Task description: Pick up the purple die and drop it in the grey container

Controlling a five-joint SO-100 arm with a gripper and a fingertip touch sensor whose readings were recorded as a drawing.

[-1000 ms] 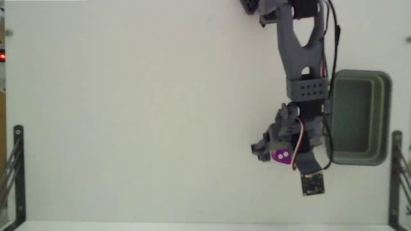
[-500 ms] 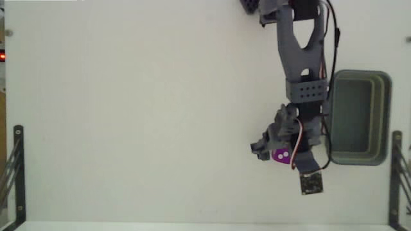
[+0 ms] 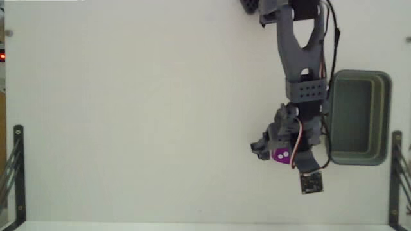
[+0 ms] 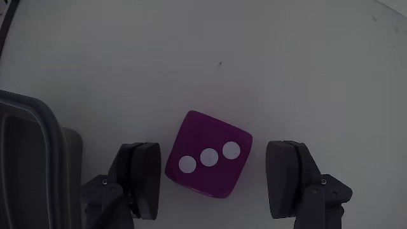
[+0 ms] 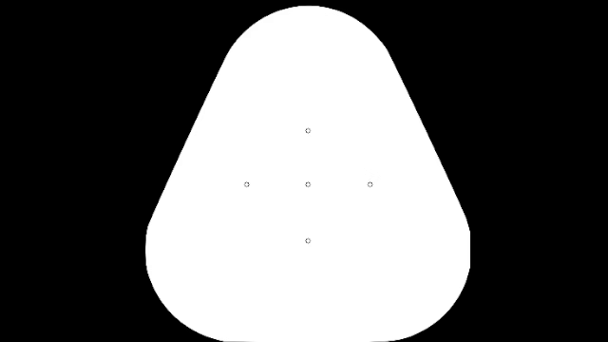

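Bracketing: the scene is taken against one landmark, the die, largest thing first.
Table (image 3: pixel 128 115): white and flat; it carries the die and everything round it.
Arm (image 3: pixel 300 51): reaches from the top edge of the fixed view down to the die, its body lying between the die and the container.
Container (image 3: pixel 383 115): grey, right of the die in the fixed view with the arm's width between them; in the wrist view only its corner (image 4: pixel 32 137) shows, left of the die. Its hollow looks empty.
Gripper (image 4: pixel 216 178): wide open, holding nothing; one finger (image 4: pixel 143 178) stands just left of the die, the other (image 4: pixel 289 178) right of it with a clear strip of table between.
Die (image 4: pixel 206 156): purple, on the table between the two fingers, three pips up in the wrist view; in the fixed view it (image 3: pixel 280 154) sits under the gripper head.
Key relation: the die lies on the line between the fingertips but nearer the left one, and it sits turned, so a corner rather than a flat face meets that finger.
Judgement: closing should catch it, though the twist may spin the die as the fingers meet; the lift then goes toward the container.
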